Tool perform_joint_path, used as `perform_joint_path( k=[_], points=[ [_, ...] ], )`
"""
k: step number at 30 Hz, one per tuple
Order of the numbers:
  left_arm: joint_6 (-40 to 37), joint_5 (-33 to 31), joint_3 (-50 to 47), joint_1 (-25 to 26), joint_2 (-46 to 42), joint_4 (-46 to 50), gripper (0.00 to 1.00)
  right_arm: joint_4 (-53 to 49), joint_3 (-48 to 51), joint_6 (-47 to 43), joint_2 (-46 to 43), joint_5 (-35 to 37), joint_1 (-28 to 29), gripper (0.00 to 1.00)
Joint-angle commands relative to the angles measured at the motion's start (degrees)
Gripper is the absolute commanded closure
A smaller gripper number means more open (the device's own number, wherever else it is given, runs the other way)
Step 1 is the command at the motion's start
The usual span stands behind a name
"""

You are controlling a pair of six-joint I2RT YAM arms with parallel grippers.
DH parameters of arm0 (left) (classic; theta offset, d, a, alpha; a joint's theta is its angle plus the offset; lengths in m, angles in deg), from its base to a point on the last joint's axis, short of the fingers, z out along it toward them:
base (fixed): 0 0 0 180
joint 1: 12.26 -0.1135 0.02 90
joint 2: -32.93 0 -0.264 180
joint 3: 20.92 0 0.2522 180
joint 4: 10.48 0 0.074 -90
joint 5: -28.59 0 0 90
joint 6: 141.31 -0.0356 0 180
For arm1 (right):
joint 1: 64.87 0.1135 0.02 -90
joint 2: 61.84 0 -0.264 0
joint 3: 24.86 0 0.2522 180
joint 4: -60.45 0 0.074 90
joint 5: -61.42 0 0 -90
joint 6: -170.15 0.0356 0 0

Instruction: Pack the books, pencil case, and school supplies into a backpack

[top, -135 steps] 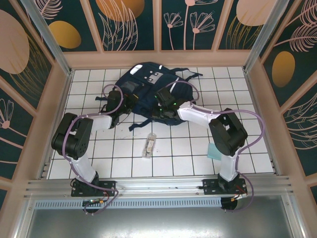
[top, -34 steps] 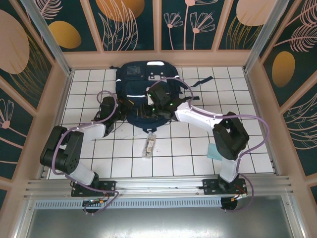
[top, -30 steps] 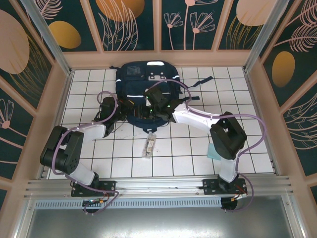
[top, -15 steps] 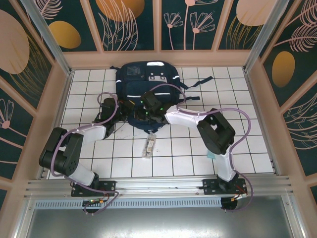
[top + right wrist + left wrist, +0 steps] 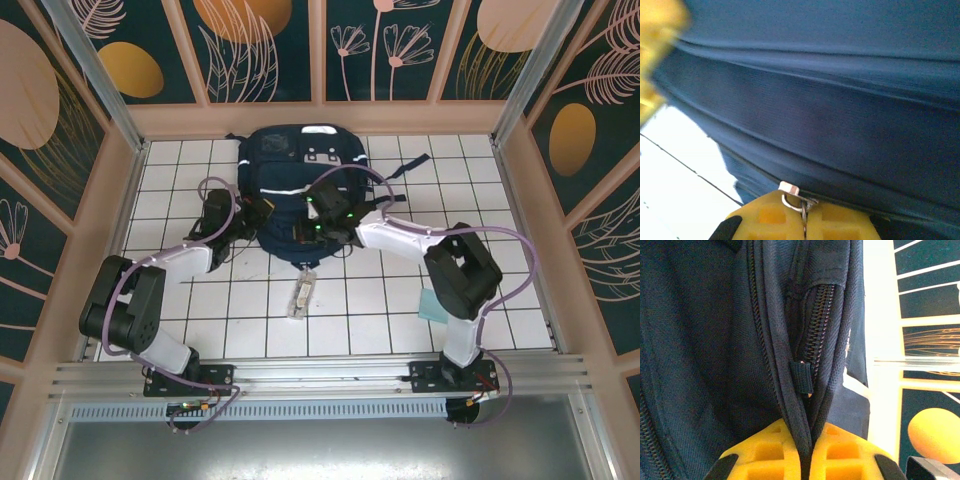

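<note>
The navy backpack (image 5: 295,185) lies flat at the back of the tiled floor, its white stripes showing. At its left edge my left gripper (image 5: 256,214) is shut on a fold of backpack fabric (image 5: 700,340) beside a zipper (image 5: 819,315); the yellow fingers (image 5: 775,450) pinch the seam. My right gripper (image 5: 312,230), at the bag's near edge, is shut on a metal zipper pull (image 5: 790,192) of the backpack (image 5: 840,100). Of the school supplies, a small clear tube (image 5: 301,294) and a teal pad (image 5: 432,305) lie on the floor. The books and pencil case are out of view.
Wooden rails and patterned walls (image 5: 320,50) close in the floor on three sides. The backpack's dark straps (image 5: 385,172) trail to its right. White tiles (image 5: 230,320) stretch between the bag and the arm bases.
My right gripper has closed onto the zipper pull at the bag's near edge, and its arm has swung back to the right. The backpack shifted slightly. The left gripper keeps its hold.
</note>
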State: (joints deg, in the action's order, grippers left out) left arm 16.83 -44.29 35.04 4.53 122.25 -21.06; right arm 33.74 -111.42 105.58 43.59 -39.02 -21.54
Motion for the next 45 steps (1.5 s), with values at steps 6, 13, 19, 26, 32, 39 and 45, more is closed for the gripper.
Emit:
perform_joint_path(
  k=[6,13,19,26,32,39,45],
  points=[
    [-10.9,2.3,5.9,-4.3,-1.2,4.1,1.0,-17.5,5.3,-15.4,-3.9,11.0,-9.3,1.0],
    [-20.8,4.0,9.5,-6.3,-1.7,13.6,1.0,-16.0,1.9,-23.7,-4.3,19.6,-19.3,1.0],
    [-22.4,6.9,10.8,-8.1,0.0,14.3,1.0,-11.1,-3.9,-30.9,-0.5,21.9,-22.6,1.0],
    [-21.4,6.9,15.4,-9.3,6.5,11.7,1.0,-9.7,-5.7,-34.1,-0.8,6.4,-15.7,1.0],
    [-24.0,4.5,26.5,-9.6,14.2,16.9,0.63,-9.2,-6.2,-32.0,-1.5,-5.1,-9.0,1.0],
    [-20.2,-4.6,22.6,-9.6,5.4,19.4,0.01,3.3,-8.1,-24.2,1.2,-17.0,-5.3,1.0],
    [-16.5,-5.8,14.0,-9.5,-6.5,20.9,0.01,6.7,-13.0,-21.4,6.2,-18.6,-4.1,1.0]
  ],
)
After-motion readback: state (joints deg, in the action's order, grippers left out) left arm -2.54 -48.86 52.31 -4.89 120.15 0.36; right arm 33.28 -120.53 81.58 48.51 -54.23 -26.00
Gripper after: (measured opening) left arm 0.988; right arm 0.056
